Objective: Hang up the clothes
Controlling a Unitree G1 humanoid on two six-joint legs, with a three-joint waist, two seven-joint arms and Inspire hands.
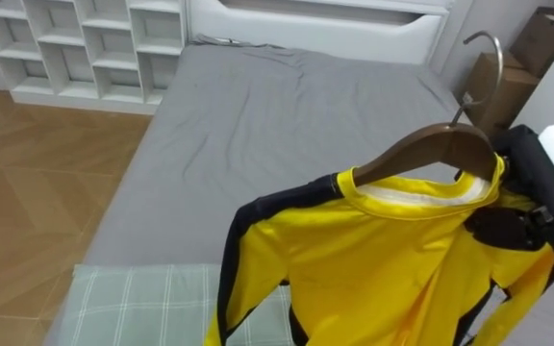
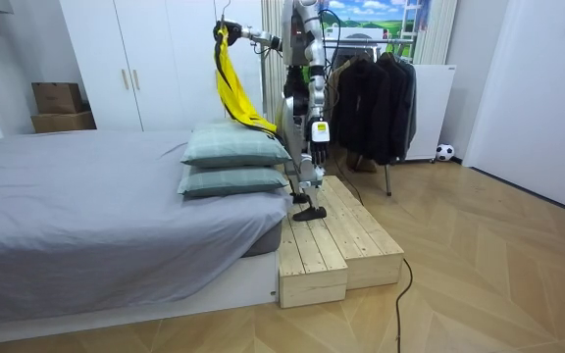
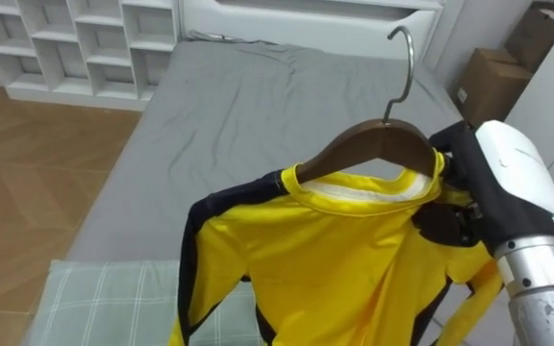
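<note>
right eye view: raised right hand (image 3: 458, 175) grips hanger (image 3: 373, 144) carrying shirt (image 3: 325, 259)

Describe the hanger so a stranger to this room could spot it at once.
Start at the big bed with the grey sheet. Above its pillow end, the robot's right hand holds up a yellow shirt with black trim. The hanger is the dark brown wooden bar inside the collar, topped by a curved metal hook.

Shirt (image 1: 373, 259) on hanger (image 1: 431, 149) above pillow (image 1: 133, 303) on bed (image 1: 258, 115); shelves (image 1: 85, 48) left of bed
</note>
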